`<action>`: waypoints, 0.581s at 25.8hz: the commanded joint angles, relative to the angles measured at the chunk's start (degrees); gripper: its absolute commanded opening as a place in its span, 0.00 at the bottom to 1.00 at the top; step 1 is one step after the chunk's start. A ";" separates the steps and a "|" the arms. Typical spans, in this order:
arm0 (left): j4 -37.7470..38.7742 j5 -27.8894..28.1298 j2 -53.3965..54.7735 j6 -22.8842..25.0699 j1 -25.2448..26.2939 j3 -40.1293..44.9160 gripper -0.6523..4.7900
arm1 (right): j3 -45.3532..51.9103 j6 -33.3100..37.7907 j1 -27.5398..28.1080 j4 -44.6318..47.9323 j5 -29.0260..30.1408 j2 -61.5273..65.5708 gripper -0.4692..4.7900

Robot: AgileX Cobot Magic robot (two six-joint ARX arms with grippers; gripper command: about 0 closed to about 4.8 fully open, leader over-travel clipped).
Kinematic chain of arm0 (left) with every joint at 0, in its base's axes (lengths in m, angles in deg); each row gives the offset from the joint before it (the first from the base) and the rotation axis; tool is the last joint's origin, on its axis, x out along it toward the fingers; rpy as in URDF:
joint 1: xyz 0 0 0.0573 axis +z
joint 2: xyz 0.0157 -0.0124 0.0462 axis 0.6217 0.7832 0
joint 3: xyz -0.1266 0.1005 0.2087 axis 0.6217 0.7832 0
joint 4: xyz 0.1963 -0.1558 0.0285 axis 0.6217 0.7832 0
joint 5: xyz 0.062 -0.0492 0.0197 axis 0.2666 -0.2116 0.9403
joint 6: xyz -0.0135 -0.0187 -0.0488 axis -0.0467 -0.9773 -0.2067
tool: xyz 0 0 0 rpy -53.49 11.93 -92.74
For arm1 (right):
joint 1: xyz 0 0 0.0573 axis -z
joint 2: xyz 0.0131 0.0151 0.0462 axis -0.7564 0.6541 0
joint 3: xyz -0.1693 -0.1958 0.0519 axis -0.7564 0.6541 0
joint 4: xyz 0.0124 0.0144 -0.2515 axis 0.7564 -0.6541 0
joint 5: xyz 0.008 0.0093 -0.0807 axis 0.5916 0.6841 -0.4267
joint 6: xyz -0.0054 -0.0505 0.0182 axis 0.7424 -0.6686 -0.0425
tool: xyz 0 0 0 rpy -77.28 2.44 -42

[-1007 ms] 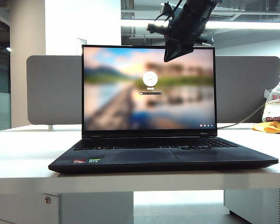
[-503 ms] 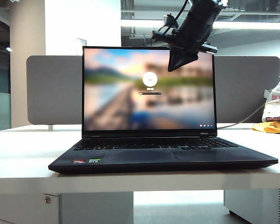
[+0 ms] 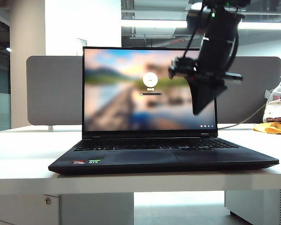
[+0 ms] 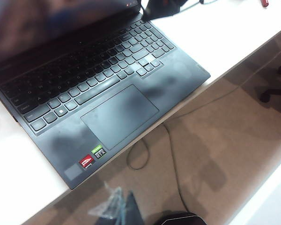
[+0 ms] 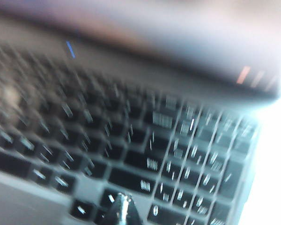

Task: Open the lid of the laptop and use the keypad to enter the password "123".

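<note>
The black laptop (image 3: pixel 145 157) stands on the white table with its lid (image 3: pixel 126 89) raised and a login screen lit. The keypad (image 3: pixel 154 145) runs across the base behind the touchpad (image 4: pixel 119 116). My right gripper (image 3: pixel 196 111) hangs shut, pointing down, in front of the screen's right part and above the keys. In the right wrist view its closed tip (image 5: pixel 123 199) hovers over blurred keys (image 5: pixel 168 154) near the number block. My left gripper (image 4: pixel 124 192) is off the table's front edge, over the floor, with its fingers together and nothing in them.
A wide grey divider board (image 3: pixel 54 89) stands behind the laptop. A plastic bag and a yellow cloth (image 3: pixel 276 117) lie at the far right, with a cable (image 3: pixel 246 117) running to them. The table's front edge (image 3: pixel 131 183) is close below the laptop. Red and green stickers (image 4: pixel 92 157) mark the palm rest.
My right gripper has dropped from above the screen's top edge to in front of its right part, shifting right and tipping steeply downward. The laptop has not moved.
</note>
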 commanded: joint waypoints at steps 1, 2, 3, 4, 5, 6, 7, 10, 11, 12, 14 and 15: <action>-0.98 -0.44 0.00 -0.11 0.00 -0.15 0.11 | 3.63 -0.13 0.04 2.54 -0.22 -0.26 0.08; -0.98 -0.44 0.00 -0.11 0.00 -0.15 0.11 | 4.35 -0.13 0.09 2.95 -0.63 -0.26 0.08; -0.98 -0.44 0.00 -0.13 0.00 -0.15 0.11 | 4.79 -0.17 0.24 3.04 -0.90 -0.26 0.08; -0.98 -0.57 0.00 -0.11 0.00 -0.15 0.11 | 4.94 -0.15 0.55 3.02 -0.87 -0.26 0.08; -0.98 -0.57 0.00 -0.13 0.00 -0.15 0.11 | 5.20 -0.15 0.72 3.39 -1.05 -0.28 0.08; -0.98 -0.57 0.02 -0.11 0.00 -0.15 0.11 | 5.25 -0.13 1.40 3.28 -1.01 -0.26 0.08; -1.01 -0.57 0.02 -0.11 0.00 -0.15 0.11 | 5.31 -0.11 1.97 3.32 -1.01 -0.26 0.08; -1.05 -0.55 0.02 -0.11 0.00 -0.15 0.11 | 5.31 -0.11 3.34 3.28 -0.57 -0.15 0.08; -1.27 -0.55 0.02 -0.11 0.00 -0.15 0.11 | 5.31 -0.09 3.39 3.21 -0.35 0.04 0.08; -1.62 -0.55 0.02 -0.11 0.00 -0.15 0.11 | 5.31 -0.09 3.39 3.13 0.59 0.33 0.08; -1.86 -0.55 0.07 -0.13 0.00 -0.15 0.11 | 5.38 -0.09 3.39 2.86 1.16 1.18 0.08; -1.84 -0.55 0.09 -0.11 0.00 -0.15 0.11 | 5.40 -0.09 3.39 2.51 1.38 1.66 0.08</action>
